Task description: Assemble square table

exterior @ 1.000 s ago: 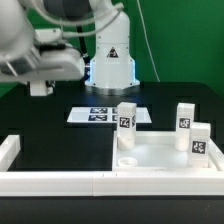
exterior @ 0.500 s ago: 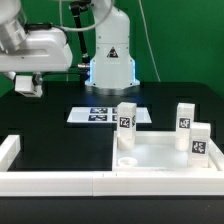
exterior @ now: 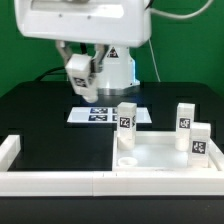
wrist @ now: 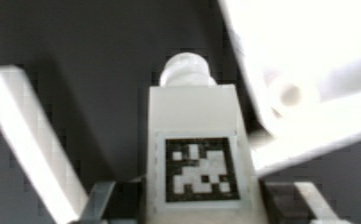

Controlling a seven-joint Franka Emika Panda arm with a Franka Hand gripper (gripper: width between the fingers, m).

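Arm hangs high over the counter (exterior: 40, 110) at front, wrist tipped, tool (exterior: 84, 93) pointing down above the bare black surface between the left border wall and the square tabletop. Tool is pinching a leg block (wrist: 198, 150) lengthwise, tag facing the wrist camera, fingers (wrist: 102, 200) on either side. Square tabletop (exterior: 165, 150) sits against the border wall (exterior: 60, 180), three legs (exterior: 126, 121) standing upright on it.

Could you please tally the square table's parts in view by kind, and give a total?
leg blocks: 4, three upright on the square slab, one held in the hand
square slab: 1
Total: 5
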